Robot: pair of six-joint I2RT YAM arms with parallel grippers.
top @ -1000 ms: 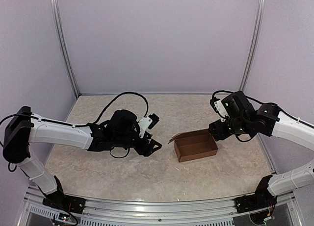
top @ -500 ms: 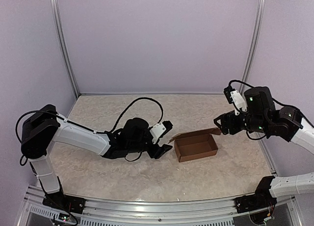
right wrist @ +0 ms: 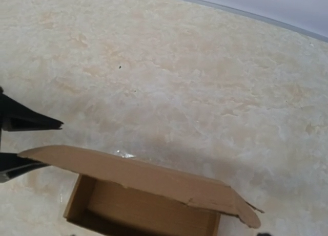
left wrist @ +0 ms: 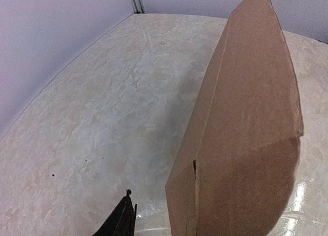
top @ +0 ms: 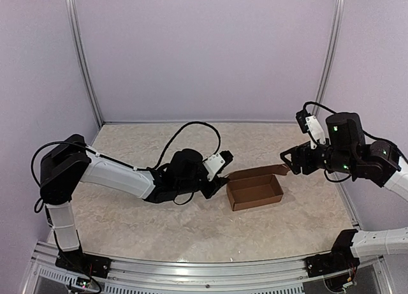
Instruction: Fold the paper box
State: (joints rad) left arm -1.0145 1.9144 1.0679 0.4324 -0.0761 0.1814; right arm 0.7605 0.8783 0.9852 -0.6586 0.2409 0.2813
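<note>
A robotics lab test cell: 2 white-and-black robot arms (top: 121,176) bolted to an aluminium rail (top: 210,267), a marble-patterned tabletop (top: 191,224) enclosed by plain lavender panels (top: 204,51) and metal corner posts (top: 83,58)

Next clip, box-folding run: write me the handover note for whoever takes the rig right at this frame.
Left gripper: open, jaws either side of the left tip of the long flap, not visibly clamped.
Right gripper: open, holding nothing, near the flap's right end.
Paper box: on the table, right of centre, standing as an open tray.
Done: the walls are up.
Left: the long flap is raised and leans back from the opening; it probably needs folding down and tucking shut.
</note>
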